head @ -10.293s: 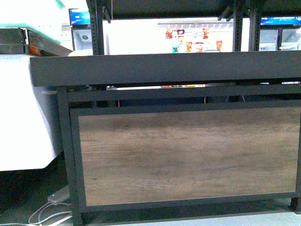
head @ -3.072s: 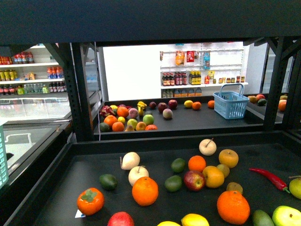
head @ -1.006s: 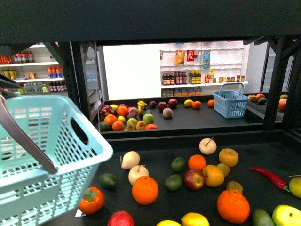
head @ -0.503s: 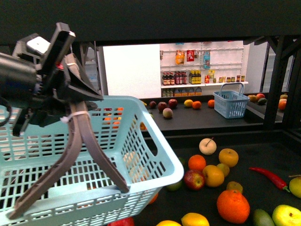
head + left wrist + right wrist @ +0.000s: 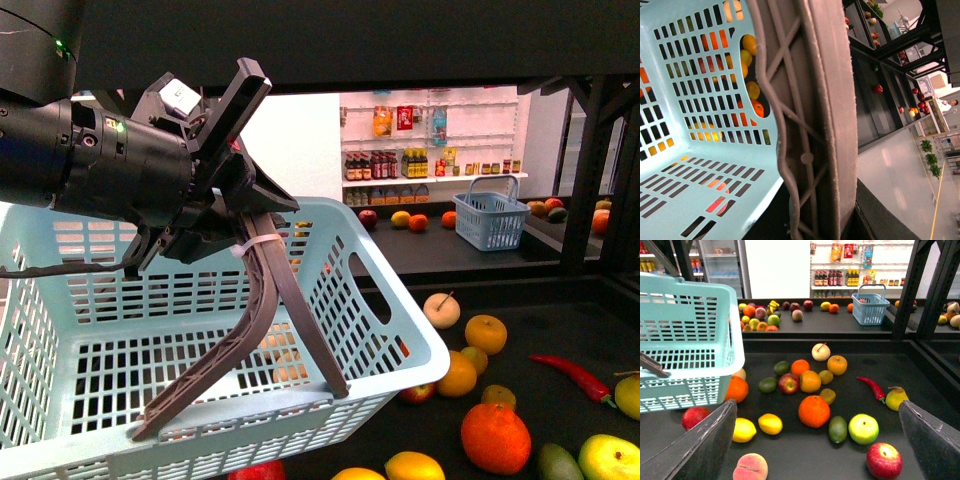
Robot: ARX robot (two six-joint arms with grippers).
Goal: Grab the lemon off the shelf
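Observation:
The lemon (image 5: 743, 430), pale yellow and oval, lies on the black deck of the shelf (image 5: 790, 460), near its front edge. In the front view only a sliver of the lemon (image 5: 357, 475) shows, under the basket's rim. My left gripper (image 5: 235, 240) is shut on the basket's rim, holding the pale blue basket (image 5: 120, 300) above the deck's left part. A grey-brown gripper finger runs down the middle of the left wrist view. My right gripper (image 5: 817, 406) is open, nothing between its fingers (image 5: 700, 445); the lemon lies beside the near finger.
A deeper golden lemon (image 5: 770, 423) lies right next to the pale one, with a peach (image 5: 750, 467) and a red apple (image 5: 692, 416) close by. Further along are an orange (image 5: 814, 411), a green apple (image 5: 863, 428) and a chilli (image 5: 871, 387). A small blue basket (image 5: 870, 307) stands on the rear deck.
The left arm has carried the basket further right and higher over the deck, so it now hides more of the fruit on the left. The fruit has not moved.

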